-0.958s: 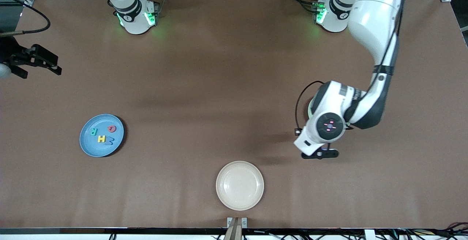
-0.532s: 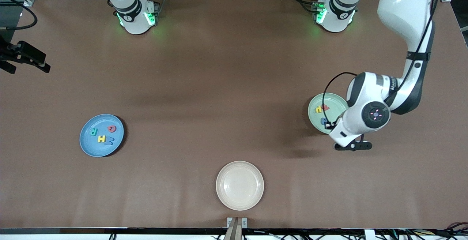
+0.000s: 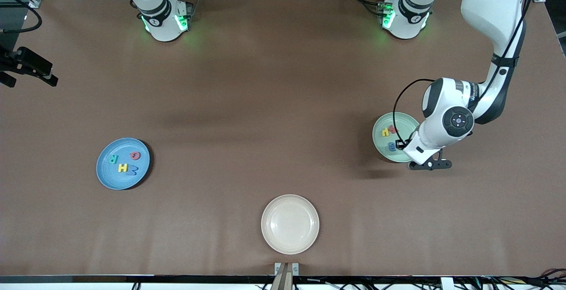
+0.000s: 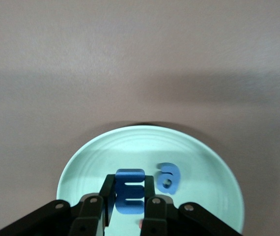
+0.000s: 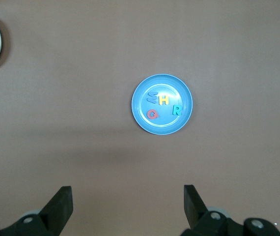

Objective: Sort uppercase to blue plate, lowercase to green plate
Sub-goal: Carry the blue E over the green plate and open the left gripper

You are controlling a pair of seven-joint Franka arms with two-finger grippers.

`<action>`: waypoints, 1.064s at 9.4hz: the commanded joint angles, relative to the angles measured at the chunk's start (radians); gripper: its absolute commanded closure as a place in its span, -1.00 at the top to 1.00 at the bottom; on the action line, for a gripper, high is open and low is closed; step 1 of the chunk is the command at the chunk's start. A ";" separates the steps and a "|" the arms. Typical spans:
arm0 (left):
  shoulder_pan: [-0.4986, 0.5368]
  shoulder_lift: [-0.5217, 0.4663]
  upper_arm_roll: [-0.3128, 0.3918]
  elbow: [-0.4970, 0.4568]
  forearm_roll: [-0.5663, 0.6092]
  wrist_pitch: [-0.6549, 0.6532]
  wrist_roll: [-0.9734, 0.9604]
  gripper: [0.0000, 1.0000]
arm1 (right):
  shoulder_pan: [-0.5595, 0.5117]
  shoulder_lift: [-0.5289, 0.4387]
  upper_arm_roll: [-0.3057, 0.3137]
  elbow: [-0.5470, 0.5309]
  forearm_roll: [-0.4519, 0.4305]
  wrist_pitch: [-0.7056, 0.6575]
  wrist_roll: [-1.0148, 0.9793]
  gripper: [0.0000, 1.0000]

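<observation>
Blue foam, the lowercase m (image 4: 129,198), sits pinched between the closed fingers of my left gripper (image 3: 430,165), which has shifted just a short way across and now hangs over the green plate's (image 3: 409,124) rim. Three lowercase letters lie in it already, the blue a (image 4: 168,177) among them, so this looks like the last drop. All four capitals rest in the blue plate (image 3: 105,177) toward the right arm's end. My right gripper (image 5: 127,206) waits high and spread wide, empty. A cream plate (image 3: 269,237) sits bare near the front camera; nothing blocks me.
</observation>
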 commanded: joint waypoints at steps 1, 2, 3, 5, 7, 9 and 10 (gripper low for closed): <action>0.027 -0.036 -0.011 -0.088 -0.020 0.073 0.015 -0.91 | 0.013 -0.005 -0.009 0.011 -0.007 0.000 0.018 1.00; 0.027 -0.035 -0.011 -0.089 -0.020 0.073 0.013 -0.12 | 0.013 -0.010 -0.009 0.012 -0.009 0.000 0.018 1.00; 0.024 -0.041 -0.011 -0.094 -0.022 0.073 -0.014 0.99 | 0.013 -0.010 -0.011 0.014 -0.010 0.000 0.018 1.00; 0.022 -0.099 -0.011 -0.101 -0.022 0.018 -0.085 1.00 | 0.013 -0.008 -0.011 0.014 -0.009 -0.002 0.020 1.00; 0.022 -0.217 -0.011 -0.077 -0.013 -0.113 -0.097 1.00 | 0.011 -0.002 -0.011 0.014 -0.006 -0.003 0.021 1.00; 0.027 -0.280 -0.008 0.037 -0.010 -0.224 -0.064 1.00 | 0.014 -0.001 -0.009 0.014 -0.010 -0.006 0.018 1.00; 0.028 -0.280 -0.005 0.138 -0.011 -0.316 -0.026 1.00 | 0.013 -0.001 -0.009 0.014 -0.010 -0.008 0.018 1.00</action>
